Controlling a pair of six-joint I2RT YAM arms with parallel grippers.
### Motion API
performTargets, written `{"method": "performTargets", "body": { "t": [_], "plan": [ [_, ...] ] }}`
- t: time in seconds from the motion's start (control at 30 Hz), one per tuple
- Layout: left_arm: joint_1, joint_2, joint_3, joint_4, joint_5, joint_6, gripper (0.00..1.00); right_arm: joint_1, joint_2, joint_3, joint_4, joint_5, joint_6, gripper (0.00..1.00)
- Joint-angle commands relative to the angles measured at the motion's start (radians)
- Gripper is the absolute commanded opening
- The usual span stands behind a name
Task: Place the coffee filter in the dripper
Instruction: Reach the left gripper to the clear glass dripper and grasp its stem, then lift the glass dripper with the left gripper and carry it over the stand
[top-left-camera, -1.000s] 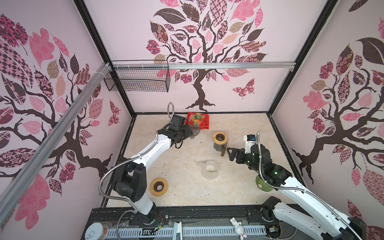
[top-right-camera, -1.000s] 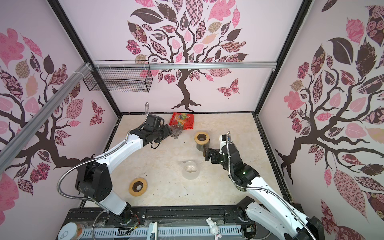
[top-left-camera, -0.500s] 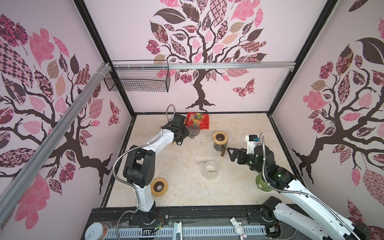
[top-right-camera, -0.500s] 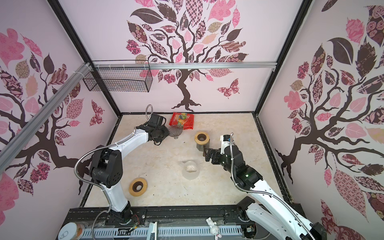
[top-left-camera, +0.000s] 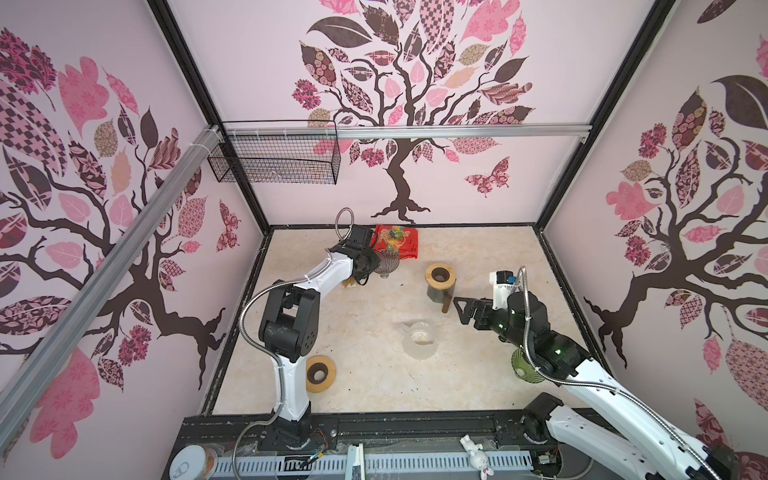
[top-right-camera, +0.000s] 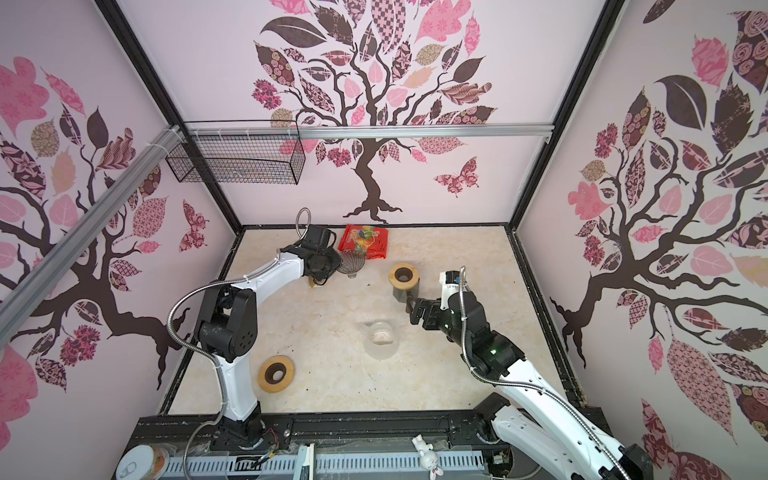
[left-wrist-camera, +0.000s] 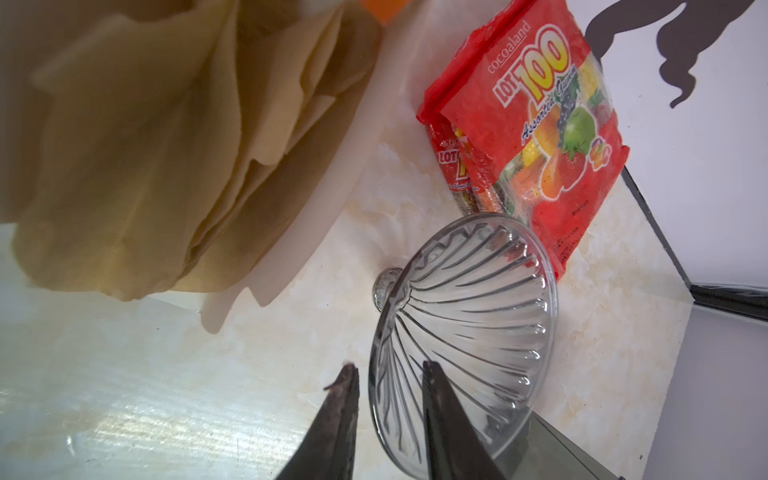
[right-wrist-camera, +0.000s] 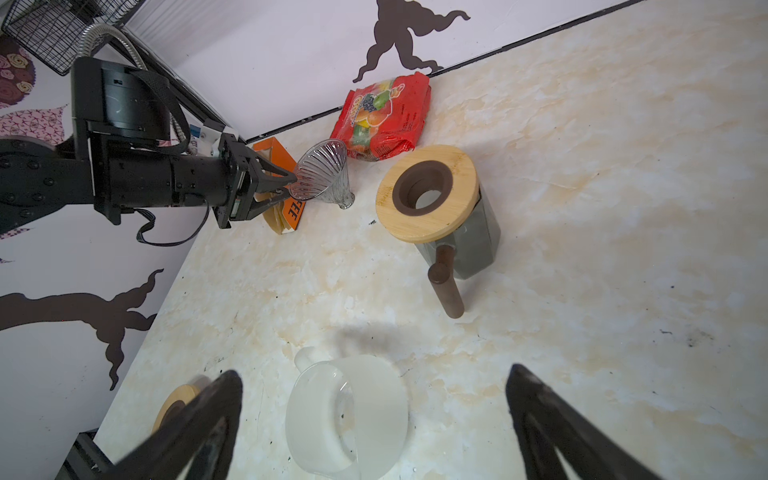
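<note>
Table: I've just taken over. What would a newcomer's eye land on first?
The red candy bag at the back stands out most, with the clear glass dripper tilted just in front of it and the left gripper straddling its rim. Right of centre, the wooden-lidded dark carafe stands upright, and the right gripper hangs wide open near the frosted jug.

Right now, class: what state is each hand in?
Left hand: astride the glass dripper rim, grip cannot be told.
Right hand: open, empty.
</note>
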Motion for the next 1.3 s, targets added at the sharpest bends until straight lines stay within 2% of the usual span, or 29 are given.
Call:
{"method": "performTargets", "body": {
  "t": [0.0, 0.17, 0.4, 0.93, 1.13, 1.27],
  "plan": [
    [0.001, 0.017, 0.057, -0.003, -0.010, -0.007, 0.28, 0.004, -0.018, -0.003, 0.003, 0.007, 0.006, 1.00],
    [0.000, 0.034, 0.063, -0.009, -0.016, -0.010, 0.28, 0.004, -0.017, -0.002, 0.003, 0.011, 0.006, 1.00],
    [0.002, 0.037, 0.071, -0.008, -0.033, -0.009, 0.18, 0.005, -0.016, -0.001, 0.006, 0.009, 0.004, 1.00],
    [0.001, 0.067, 0.089, -0.024, -0.027, -0.012, 0.15, 0.004, -0.035, -0.002, -0.001, 0.023, 0.001, 1.00],
    [0.001, 0.057, 0.093, -0.027, -0.024, -0.001, 0.09, 0.004, -0.036, -0.002, -0.002, 0.027, 0.001, 1.00],
    [0.001, 0.015, 0.071, 0.008, 0.041, 0.015, 0.00, 0.005, -0.034, -0.001, -0.003, 0.035, -0.004, 1.00]
  ]
}}
